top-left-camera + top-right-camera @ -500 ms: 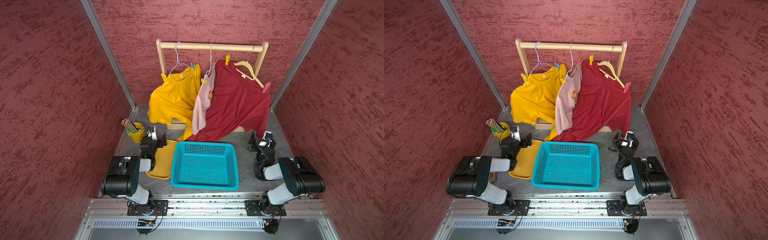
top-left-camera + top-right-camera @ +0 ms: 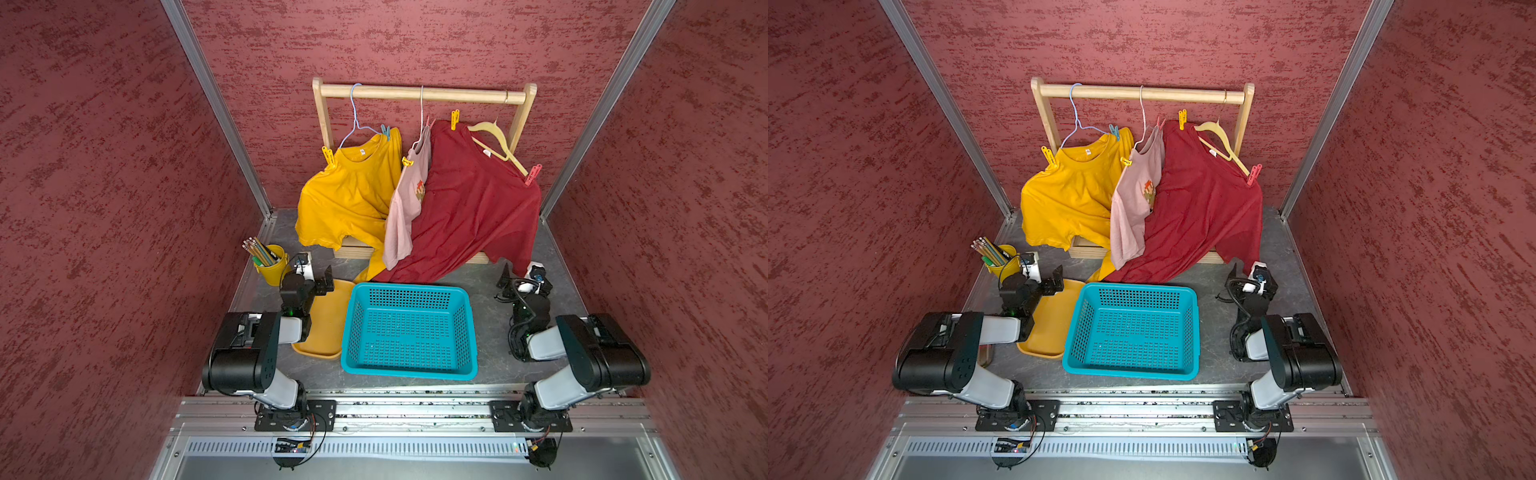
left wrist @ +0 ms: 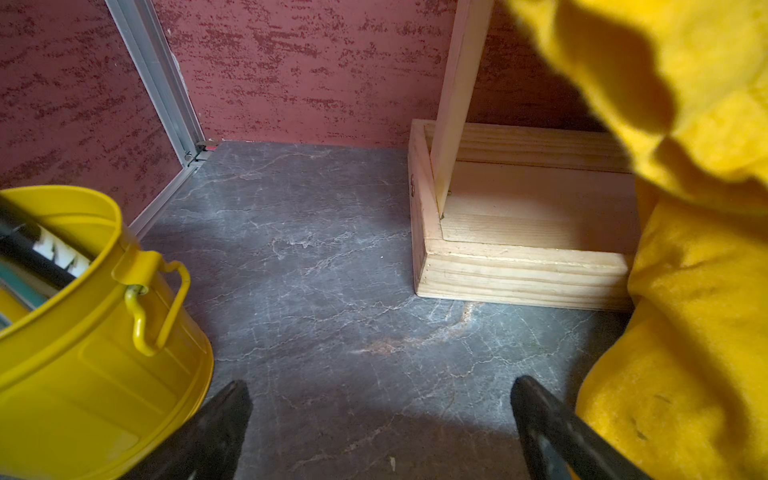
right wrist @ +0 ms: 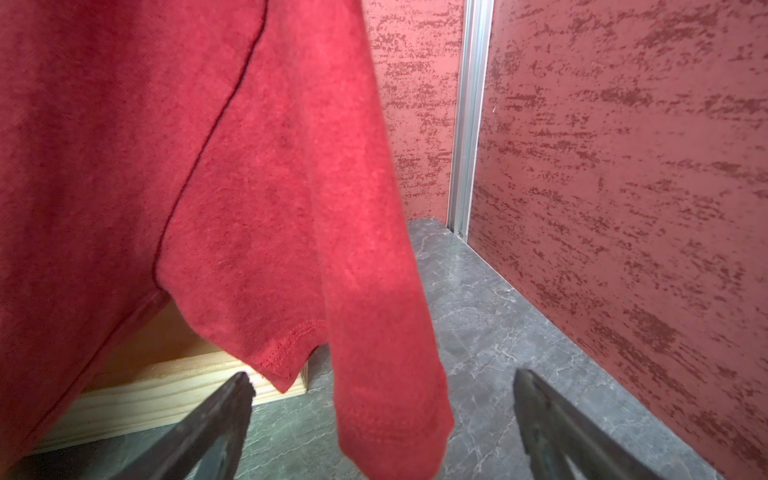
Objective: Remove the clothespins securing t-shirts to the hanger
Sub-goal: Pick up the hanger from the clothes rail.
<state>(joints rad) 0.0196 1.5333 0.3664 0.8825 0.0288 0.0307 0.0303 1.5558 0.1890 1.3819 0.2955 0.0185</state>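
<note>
Three t-shirts hang on hangers from a wooden rail (image 2: 419, 93): mustard (image 2: 349, 195), pale pink (image 2: 405, 208), dark red (image 2: 473, 208). Clothespins grip their shoulders: yellow (image 2: 327, 154), blue (image 2: 385, 132), yellow (image 2: 407, 162), pink (image 2: 428, 122), yellow (image 2: 455, 118), red-pink (image 2: 532, 174). My left gripper (image 2: 316, 269) (image 3: 378, 395) is open, low over the floor beside the mustard hem (image 3: 685, 332). My right gripper (image 2: 519, 272) (image 4: 380, 386) is open below the red shirt, whose sleeve (image 4: 386, 374) dangles ahead between its fingers, untouched.
A teal basket (image 2: 409, 368) stands front centre with a yellow tray (image 2: 328, 320) to its left. A yellow bucket of pencils (image 2: 272, 266) (image 3: 95, 332) is close beside the left gripper. The rack's wooden base (image 3: 519, 274) sits on the grey floor. Red walls enclose the sides.
</note>
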